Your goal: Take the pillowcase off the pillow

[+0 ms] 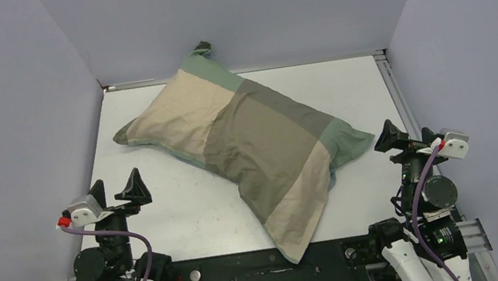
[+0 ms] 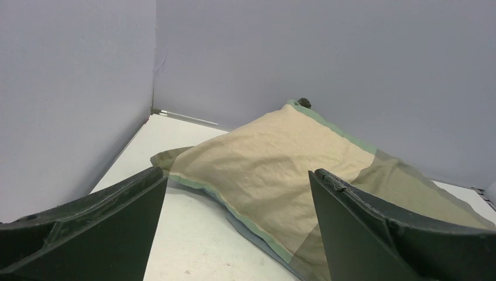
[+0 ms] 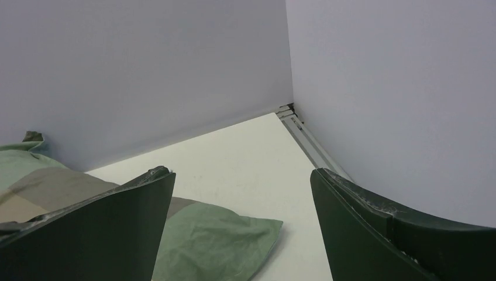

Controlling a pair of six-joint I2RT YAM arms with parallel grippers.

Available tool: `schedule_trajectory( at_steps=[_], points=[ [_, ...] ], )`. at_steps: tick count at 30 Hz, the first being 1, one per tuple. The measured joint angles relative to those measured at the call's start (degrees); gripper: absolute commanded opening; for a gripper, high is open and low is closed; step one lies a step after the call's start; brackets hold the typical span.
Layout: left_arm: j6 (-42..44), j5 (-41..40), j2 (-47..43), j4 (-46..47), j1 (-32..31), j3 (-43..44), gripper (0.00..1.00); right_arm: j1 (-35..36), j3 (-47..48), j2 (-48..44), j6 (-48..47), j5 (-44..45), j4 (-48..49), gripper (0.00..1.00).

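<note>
Lying slantwise across the tabletop (image 1: 190, 215), the pillowcase (image 1: 254, 147) runs from about 11 o'clock to 5 o'clock with its patchwork face up. It is plump enough to suggest the pillow is inside, though none of its white shows. One far corner pokes up against the back wall (image 1: 235, 10) at 12 o'clock, and a near corner droops over the front edge at about 6 o'clock. Which end is open cannot be told.

Both arms sit folded low over their bases, wrists lifted, flanking the bundle as if ready to take it from both sides. The left tool (image 1: 116, 181), at 8 o'clock, is released and empty, its jaws spread wide and aimed at the beige end, clear of the cloth. The right tool (image 1: 407, 134), at 4 o'clock, is likewise spread and grasping nothing. It sits just beside the sage-green corner but looks mostly past it toward the far right corner of the enclosure.

Stripping the case appears not yet begun. A likely first step is one tool pinning the bundle while the other pinches loose cloth.
</note>
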Motion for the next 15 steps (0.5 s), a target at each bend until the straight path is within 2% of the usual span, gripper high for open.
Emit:
schedule_trajectory(
  at_steps=[10, 15],
  points=[
    [-0.2, 0.0, 0.0, 0.0, 0.0, 0.0, 0.96, 0.0, -0.7, 0.8, 1.6, 0.1, -0.1, 0.90],
    [-0.2, 0.0, 0.0, 0.0, -0.3, 0.0, 0.96, 0.0, 1.4, 9.0, 3.9, -1.2, -1.4, 0.90]
  ],
)
